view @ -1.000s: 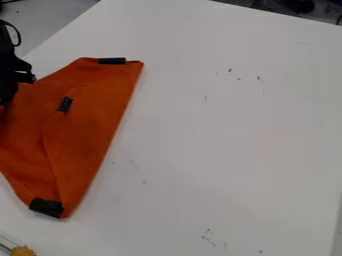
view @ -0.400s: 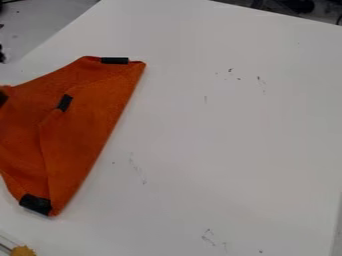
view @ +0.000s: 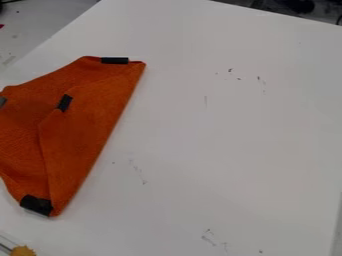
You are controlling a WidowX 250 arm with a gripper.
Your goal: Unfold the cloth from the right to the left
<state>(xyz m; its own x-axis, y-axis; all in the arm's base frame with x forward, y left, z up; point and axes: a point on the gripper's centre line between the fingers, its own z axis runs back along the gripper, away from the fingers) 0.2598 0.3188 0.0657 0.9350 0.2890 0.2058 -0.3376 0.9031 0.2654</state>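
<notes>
1. Gripper first: can't tell from this whether it's spread, pressed together or pinching anything, so no call from me on that.
2. Orange cloth [view: 87, 135] is lying on the white table [view: 234, 145], over at the left side of the view, and it runs off the left edge.
3. It's still folded over, with layers overlapping. One fold line runs from around the middle down towards the bottom corner, and the right-hand side is a long, pretty straight slant from upper right to lower left.
4. Dark patches on the cloth: a strip [view: 115, 60] along the top, right by the upper right corner, a small tab [view: 65, 102] at the upper end of that fold line, and a chunkier patch [view: 36, 205] at the bottom corner. There's also a greyish bit [view: 3, 102] right at the left edge of the view.
5. Down in the bottom left there's a yellow thing [view: 23, 251] with a thin rod next to it, apart from the cloth.
6. Table has a few dark scuffs [view: 208, 237] on it. Past its far edge, some dark stuff [view: 298, 5] sits at the top right.
</notes>
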